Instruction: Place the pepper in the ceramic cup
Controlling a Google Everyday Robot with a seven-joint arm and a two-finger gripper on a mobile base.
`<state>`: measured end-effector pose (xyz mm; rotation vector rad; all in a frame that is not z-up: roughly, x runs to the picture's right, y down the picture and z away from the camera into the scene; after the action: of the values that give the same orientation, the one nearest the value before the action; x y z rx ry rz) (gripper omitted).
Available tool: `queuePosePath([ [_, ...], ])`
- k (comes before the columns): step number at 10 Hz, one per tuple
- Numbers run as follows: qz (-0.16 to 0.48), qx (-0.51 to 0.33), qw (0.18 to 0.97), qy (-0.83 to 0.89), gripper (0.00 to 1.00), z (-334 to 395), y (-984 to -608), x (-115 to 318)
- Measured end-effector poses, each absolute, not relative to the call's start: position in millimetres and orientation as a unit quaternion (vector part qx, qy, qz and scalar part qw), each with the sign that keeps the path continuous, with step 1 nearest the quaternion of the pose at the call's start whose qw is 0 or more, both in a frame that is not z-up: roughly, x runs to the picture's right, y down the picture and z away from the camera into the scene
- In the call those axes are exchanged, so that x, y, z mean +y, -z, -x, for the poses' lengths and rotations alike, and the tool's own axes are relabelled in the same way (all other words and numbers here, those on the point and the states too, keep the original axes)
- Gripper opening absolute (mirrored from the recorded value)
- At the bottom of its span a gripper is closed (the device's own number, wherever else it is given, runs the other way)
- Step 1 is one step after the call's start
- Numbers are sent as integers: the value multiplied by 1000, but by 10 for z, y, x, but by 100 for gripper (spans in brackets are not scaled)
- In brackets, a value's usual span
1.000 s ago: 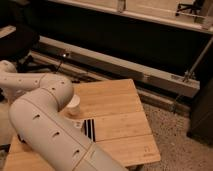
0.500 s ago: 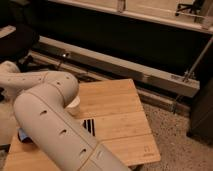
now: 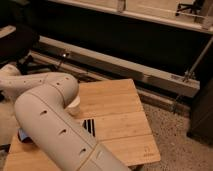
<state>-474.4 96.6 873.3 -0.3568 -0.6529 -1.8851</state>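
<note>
The slim orange pepper shows nowhere in the frame. If it lies on the table, the arm hides it, so its look and place cannot be told.

The small plain white ceramic cup [image 3: 75,104] stands left of centre on the pale bamboo slatted table [image 3: 120,115]. Only a sliver of its right side and rim shows, tucked under the elbow of the bulky white perforated robot arm [image 3: 50,125]. The arm fills the lower left and bends off toward the left edge.

The gripper is out of sight, somewhere past or behind the arm at the left. Whether its pincer is spread, pressed together or pinching anything cannot be told.

A second ago the cup stood largely uncovered. Since then the arm's thick link has climbed higher in the frame and covered most of it.

The cup's inside is hidden, so what it holds cannot be told. A dark ribbed grille-like piece [image 3: 89,126] lies on the table just right of the arm, and a small blue object [image 3: 22,134] peeks out at the arm's left edge.
</note>
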Motion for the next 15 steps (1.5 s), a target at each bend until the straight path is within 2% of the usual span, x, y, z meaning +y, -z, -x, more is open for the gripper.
queuePosePath([
  [6,150,-274,527,790,80,4740,-8735,971],
  [11,79,-291,495,815,80,5070,-8915,1191],
  [12,74,-288,490,819,76,5065,-8943,1221],
  [15,104,-272,490,822,47,4818,-8987,1294],
])
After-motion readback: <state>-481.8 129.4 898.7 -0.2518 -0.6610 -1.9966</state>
